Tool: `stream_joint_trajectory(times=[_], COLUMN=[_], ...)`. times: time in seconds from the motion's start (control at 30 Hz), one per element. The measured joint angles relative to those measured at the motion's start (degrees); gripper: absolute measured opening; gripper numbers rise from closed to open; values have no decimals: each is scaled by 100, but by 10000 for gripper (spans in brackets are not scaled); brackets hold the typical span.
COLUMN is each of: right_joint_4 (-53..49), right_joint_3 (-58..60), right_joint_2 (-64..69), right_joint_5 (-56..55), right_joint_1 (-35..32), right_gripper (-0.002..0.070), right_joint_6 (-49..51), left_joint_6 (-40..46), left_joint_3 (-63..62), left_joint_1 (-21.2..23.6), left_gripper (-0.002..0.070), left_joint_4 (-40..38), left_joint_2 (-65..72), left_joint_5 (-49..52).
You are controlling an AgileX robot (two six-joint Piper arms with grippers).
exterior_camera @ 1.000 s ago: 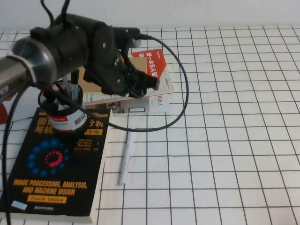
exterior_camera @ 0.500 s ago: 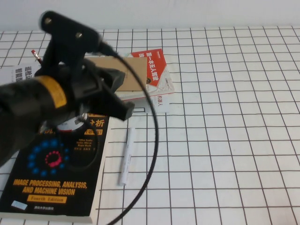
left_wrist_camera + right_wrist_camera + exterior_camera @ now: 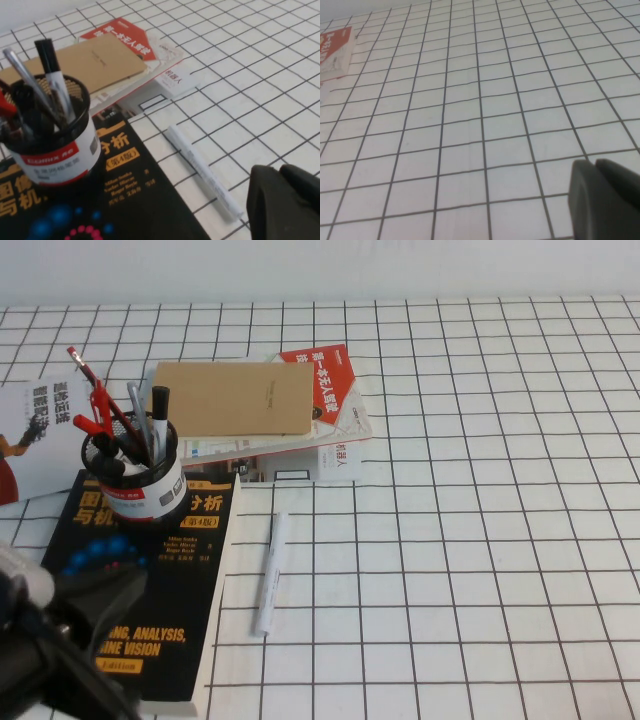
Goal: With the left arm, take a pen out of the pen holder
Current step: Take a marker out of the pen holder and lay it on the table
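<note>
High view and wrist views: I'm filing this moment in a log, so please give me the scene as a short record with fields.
pen holder: upright on the black book, several pens inside
white pen: lying on the table beside the black book, apart from the pen holder
left pincer: shut, empty, at the near left
right pincer: shut, empty, above bare gridded table
behind the holder: brown notebook on top of a red book
task: one pen lies outside the holder
</note>
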Motion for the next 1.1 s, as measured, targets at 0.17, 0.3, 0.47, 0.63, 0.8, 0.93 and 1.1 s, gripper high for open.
stream_joint_trajectory(times=[0.17,0.3,0.47,0.63,0.8,0.93,1.1], right_joint_4=[0,0,0,0,0,0,0], right_joint_3=[0,0,0,0,0,0,0], right_joint_2=[0,0,0,0,0,0,0], right_joint_5=[0,0,0,0,0,0,0], right_joint_1=[0,0,0,0,0,0,0], right_gripper=[-16,-16,-16,-16,-17,-17,-16], right_joint_6=[0,0,0,0,0,0,0], left_joint_6=[0,10,10,10,10,10,10], left_joint_3=[587,927,1516,2135,2473,2678,2752], left_joint_1=[426,1083,2387,3457,3772,3772,3772], left_gripper=[0,0,0,0,0,0,0], left_joint_4=[0,-153,-319,-477,-555,-558,-490], left_joint_2=[-739,-1278,-2140,-3041,-3764,-3840,-3849], left_joint_5=[41,50,50,72,154,139,334])
